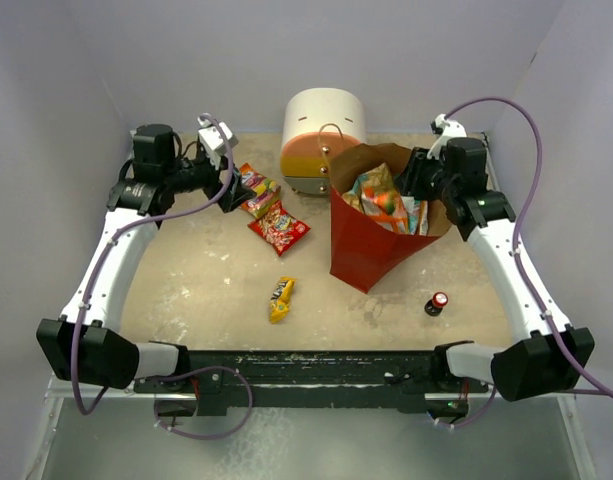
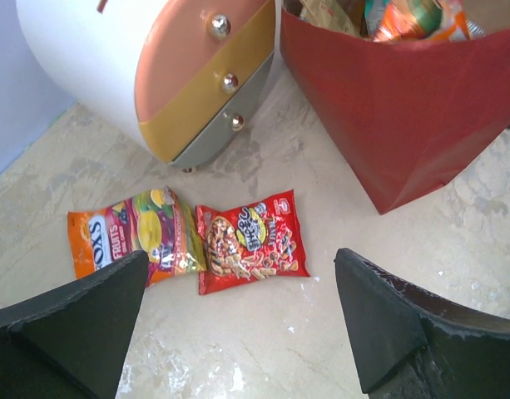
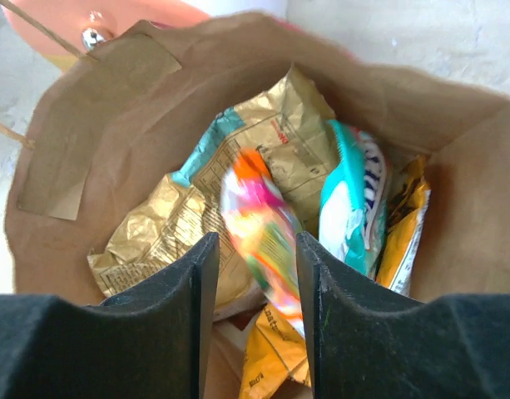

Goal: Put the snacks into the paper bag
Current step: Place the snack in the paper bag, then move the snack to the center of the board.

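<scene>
My right end effector stands parted over the paper bag, the blurred pink-orange packet seemingly let go, dropping among bagged snacks. My left end effector, released, hovers above the Fox's packet and red packet on the counter: descend, pinch one next.

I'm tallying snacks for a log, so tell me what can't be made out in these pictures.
- Right wrist view: the multicoloured packet at the right pincer is motion-blurred, so its print is unreadable and it is unclear whether it is gripped or released.
- Same view: packets deeper in the paper bag lie buried under others and cannot be counted.
- Top view: the small bottle has a label too small to read.
- Left wrist view: the paper bag's mouth is cut off by the top edge.
</scene>
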Motion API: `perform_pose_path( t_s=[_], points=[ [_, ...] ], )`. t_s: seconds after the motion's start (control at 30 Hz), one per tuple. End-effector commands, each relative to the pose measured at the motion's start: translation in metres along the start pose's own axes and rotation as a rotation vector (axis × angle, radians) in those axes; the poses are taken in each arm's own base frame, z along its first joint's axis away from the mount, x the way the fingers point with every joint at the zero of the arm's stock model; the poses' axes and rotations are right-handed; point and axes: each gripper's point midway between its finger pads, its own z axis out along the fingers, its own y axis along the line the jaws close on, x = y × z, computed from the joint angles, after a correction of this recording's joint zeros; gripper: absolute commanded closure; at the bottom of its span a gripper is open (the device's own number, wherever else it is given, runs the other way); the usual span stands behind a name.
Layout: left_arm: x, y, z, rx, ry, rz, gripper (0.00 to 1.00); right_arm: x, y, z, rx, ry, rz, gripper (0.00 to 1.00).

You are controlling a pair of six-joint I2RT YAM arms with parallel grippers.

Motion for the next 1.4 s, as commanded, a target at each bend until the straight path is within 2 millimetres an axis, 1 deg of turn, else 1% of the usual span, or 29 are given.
perform_pose_path(
  t_s=[0.0,0.13,0.3,0.4,0.43,0.47,0.57,0.67,0.8,0.87,1.0,1.1,1.23,1.37],
  points=[
    [0.005,0.003,-0.001,-0.026,0.002,0.06,0.04,-0.053,0.003,-0.018,0.023,-0.154,-0.059,0.54],
    [0.012,0.006,0.002,-0.035,0.014,0.046,0.03,-0.063,0.001,-0.024,0.042,-0.176,-0.098,0.5],
    [0.026,0.02,0.009,-0.1,0.038,-0.003,0.03,-0.08,0.004,-0.038,0.038,-0.228,-0.171,0.46],
    [0.035,0.027,0.013,-0.134,0.05,-0.023,0.03,-0.095,0.007,-0.048,0.027,-0.277,-0.295,0.4],
    [0.038,0.03,0.014,-0.144,0.053,-0.027,0.03,-0.097,0.011,-0.05,0.008,-0.282,-0.322,0.38],
    [0.041,0.032,0.016,-0.152,0.056,-0.03,0.03,-0.096,0.02,-0.053,-0.044,-0.277,-0.365,0.37],
    [0.053,0.038,0.021,-0.175,0.071,-0.051,0.03,-0.083,0.05,-0.064,-0.241,-0.254,-0.568,0.34],
    [0.072,0.039,0.031,-0.154,0.105,-0.084,0.03,-0.074,0.066,-0.075,-0.352,-0.263,-0.635,0.33],
    [0.1,0.038,0.047,-0.117,0.157,-0.173,0.04,-0.068,0.072,-0.082,-0.395,-0.266,-0.648,0.33],
    [0.118,0.034,0.055,-0.093,0.184,-0.237,0.05,-0.065,0.075,-0.086,-0.415,-0.268,-0.652,0.33],
    [0.153,0.03,0.071,-0.067,0.243,-0.366,0.08,-0.062,0.076,-0.093,-0.421,-0.275,-0.663,0.31],
    [0.176,0.03,0.082,-0.053,0.293,-0.443,0.1,-0.061,0.075,-0.094,-0.416,-0.273,-0.666,0.31],
    [0.198,0.031,0.093,-0.04,0.339,-0.495,0.11,-0.056,0.075,-0.093,-0.425,-0.264,-0.667,0.3],
    [0.21,0.037,0.103,-0.033,0.356,-0.497,0.11,-0.053,0.075,-0.092,-0.434,-0.259,-0.667,0.3]
  ],
)
